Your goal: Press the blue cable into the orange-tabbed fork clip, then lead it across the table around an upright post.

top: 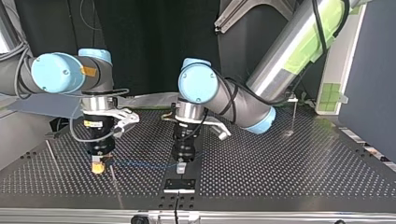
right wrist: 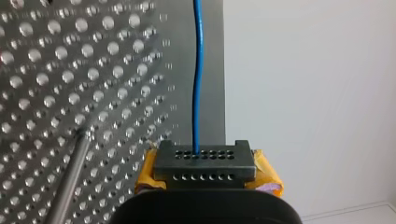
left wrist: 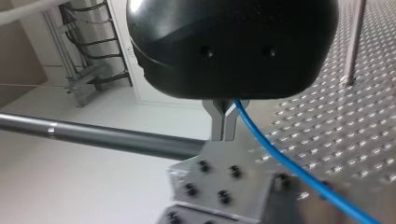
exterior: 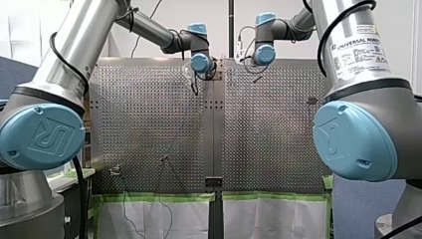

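Observation:
The blue cable (top: 140, 164) stretches a little above the table between my two grippers in the top view. My left gripper (top: 181, 167), whose arm comes in from that view's right, stands over a black plate (top: 180, 185). In the left wrist view its metal fingers (left wrist: 219, 128) are shut together with the blue cable (left wrist: 289, 165) coming out beside them, above a metal bracket (left wrist: 219, 186). My right gripper (top: 98, 167) has yellow pads (right wrist: 266, 175) shut around a black holed block (right wrist: 204, 163) from which the cable (right wrist: 198, 70) runs straight ahead. I see no orange-tabbed clip.
An upright post (top: 294, 116) stands at the top view's right, and thin rods (top: 51, 156) lean at its left. Another post (left wrist: 355, 42) shows beyond my left gripper. The perforated table's near edge (top: 196, 212) lies just past the black plate.

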Controlling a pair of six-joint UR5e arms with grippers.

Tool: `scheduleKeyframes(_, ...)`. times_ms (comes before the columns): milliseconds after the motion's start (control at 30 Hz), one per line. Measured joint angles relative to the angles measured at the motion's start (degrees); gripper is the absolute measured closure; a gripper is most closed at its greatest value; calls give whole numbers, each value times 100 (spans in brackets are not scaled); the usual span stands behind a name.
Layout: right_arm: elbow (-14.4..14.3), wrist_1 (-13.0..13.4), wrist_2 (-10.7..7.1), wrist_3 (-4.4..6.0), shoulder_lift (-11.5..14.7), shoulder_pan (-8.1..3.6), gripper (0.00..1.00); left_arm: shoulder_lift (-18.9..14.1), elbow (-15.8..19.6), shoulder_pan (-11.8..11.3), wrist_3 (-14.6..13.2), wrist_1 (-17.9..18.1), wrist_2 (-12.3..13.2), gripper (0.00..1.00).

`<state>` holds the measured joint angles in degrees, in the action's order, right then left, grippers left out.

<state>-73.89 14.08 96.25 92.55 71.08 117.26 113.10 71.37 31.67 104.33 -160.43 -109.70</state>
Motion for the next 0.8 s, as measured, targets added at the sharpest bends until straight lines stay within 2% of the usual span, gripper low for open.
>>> scheduleKeyframes(167,-1,-59,-1,1,31,-103,100,178,-303,93,141,-47,27,100)
scheduleKeyframes(467,0,-174,-9,5,147,-317,100,207,-660,225,367,-75,109,100)
scheduleKeyframes(800,-6,-324,-9,0,176,-528,100,552,-1024,363,398,-327,96,100)
